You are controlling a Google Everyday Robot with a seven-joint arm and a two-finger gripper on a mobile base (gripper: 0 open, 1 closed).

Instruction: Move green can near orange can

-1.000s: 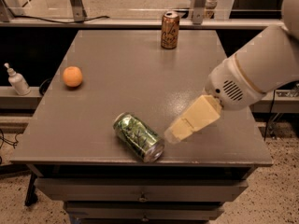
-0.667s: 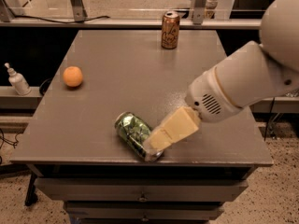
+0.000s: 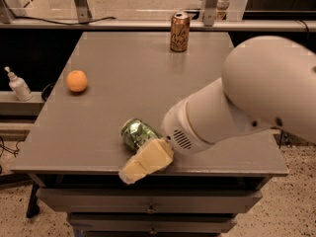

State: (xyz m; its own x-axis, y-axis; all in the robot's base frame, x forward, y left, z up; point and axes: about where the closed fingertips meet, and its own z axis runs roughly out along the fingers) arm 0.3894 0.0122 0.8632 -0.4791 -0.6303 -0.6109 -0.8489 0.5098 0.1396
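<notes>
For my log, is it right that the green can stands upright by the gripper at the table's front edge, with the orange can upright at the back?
No: the camera view shows the green can lying on its side by the gripper at the front edge; the orange can is upright at the back.

Lab workbench with drawers (speckled floor); gripper at its front edge.
</notes>
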